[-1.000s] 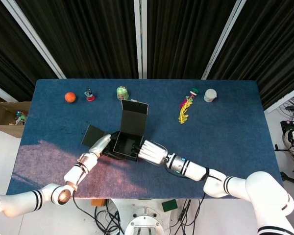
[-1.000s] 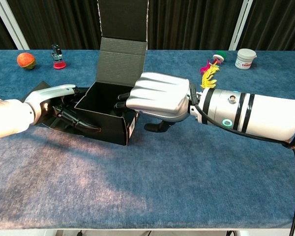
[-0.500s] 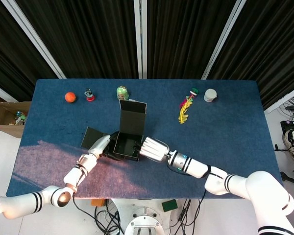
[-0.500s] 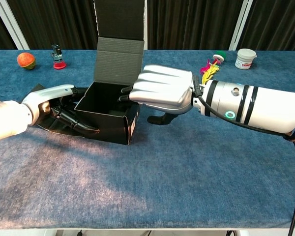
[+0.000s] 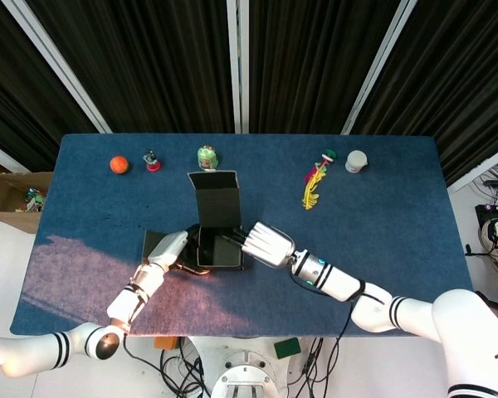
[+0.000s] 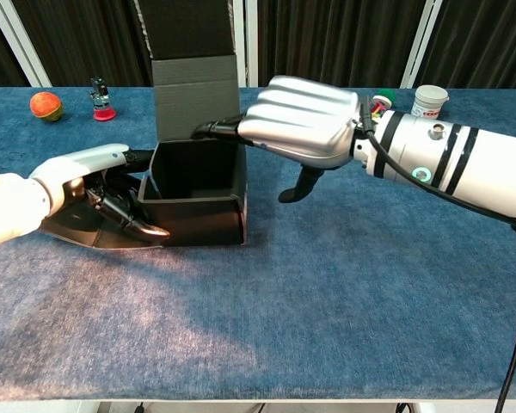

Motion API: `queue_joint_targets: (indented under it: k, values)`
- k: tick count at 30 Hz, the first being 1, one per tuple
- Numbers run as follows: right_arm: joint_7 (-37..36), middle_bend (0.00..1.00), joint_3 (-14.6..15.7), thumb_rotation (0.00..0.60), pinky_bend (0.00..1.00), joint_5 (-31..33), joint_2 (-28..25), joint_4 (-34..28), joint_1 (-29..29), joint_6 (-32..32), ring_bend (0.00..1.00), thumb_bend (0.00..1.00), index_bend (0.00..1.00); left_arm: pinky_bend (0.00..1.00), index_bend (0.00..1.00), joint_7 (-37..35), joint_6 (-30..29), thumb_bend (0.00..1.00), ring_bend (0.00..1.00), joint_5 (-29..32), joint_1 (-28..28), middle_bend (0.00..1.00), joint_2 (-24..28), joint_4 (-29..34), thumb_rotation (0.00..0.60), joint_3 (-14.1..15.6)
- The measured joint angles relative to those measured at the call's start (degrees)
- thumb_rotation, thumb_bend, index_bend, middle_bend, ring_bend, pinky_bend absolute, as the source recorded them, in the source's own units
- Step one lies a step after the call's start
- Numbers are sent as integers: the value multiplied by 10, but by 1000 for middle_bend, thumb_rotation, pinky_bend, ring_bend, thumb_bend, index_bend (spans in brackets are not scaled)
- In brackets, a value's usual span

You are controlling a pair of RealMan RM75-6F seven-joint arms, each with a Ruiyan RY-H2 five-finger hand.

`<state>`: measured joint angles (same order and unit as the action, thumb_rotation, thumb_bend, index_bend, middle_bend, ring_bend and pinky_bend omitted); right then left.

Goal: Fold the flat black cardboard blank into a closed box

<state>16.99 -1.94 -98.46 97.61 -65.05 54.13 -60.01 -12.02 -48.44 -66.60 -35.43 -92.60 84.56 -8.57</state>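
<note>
The black cardboard box (image 5: 218, 247) (image 6: 198, 196) stands open-topped on the blue table (image 5: 382, 215), its lid (image 5: 215, 199) (image 6: 194, 86) upright at the back. A side flap (image 6: 73, 222) lies flat on the table to the box's left. My left hand (image 5: 165, 249) (image 6: 93, 188) rests on that flap, its fingers (image 6: 129, 225) against the box's left wall, holding nothing that I can see. My right hand (image 5: 266, 242) (image 6: 305, 129) hovers over the box's right rim. Its fingertips (image 6: 215, 129) touch the foot of the lid and its thumb hangs down outside the right wall.
Along the far edge stand an orange ball (image 5: 119, 164) (image 6: 45, 105), a small figurine (image 5: 152, 161) (image 6: 102, 99), a green toy (image 5: 207, 156), a yellow and pink feather toy (image 5: 314, 186) and a white cup (image 5: 356, 161) (image 6: 428, 101).
The box has turned to face the chest camera squarely. My right hand has lifted out of the box's inside to rim height at the lid's foot. My left hand stayed beside the left wall.
</note>
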Motion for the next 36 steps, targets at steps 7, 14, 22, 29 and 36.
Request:
queue_joint_targets:
  k: [7, 14, 22, 29, 36]
  values:
    - [0, 121, 1, 600, 1000, 20, -10, -18, -22, -2, 695, 63, 11, 245, 97, 59, -14, 18, 55, 20, 1, 53, 3, 17, 600, 4]
    - [-52, 101, 8, 600, 1000, 68, -26, -82, -83, -28, 693, 58, 0, 226, 34, 140, -42, 0, 23, 46, 4, 7, 20, 69, 600, 12]
    - [-180, 76, 8, 600, 1000, 155, -54, -186, -146, -35, 691, 3, 0, 230, 30, 202, -123, 0, 24, 38, 34, 2, 54, 132, 600, 30]
    - [-328, 20, -28, 600, 1000, 280, -55, -252, -167, 42, 682, 0, 0, 236, 31, 245, -215, 0, 24, -20, 68, 2, 77, 164, 600, 44]
    - [-349, 28, -84, 600, 1000, 367, 7, -240, -149, 102, 682, 0, 0, 238, 35, 247, -269, 0, 24, -81, 94, 3, 84, 167, 600, 47]
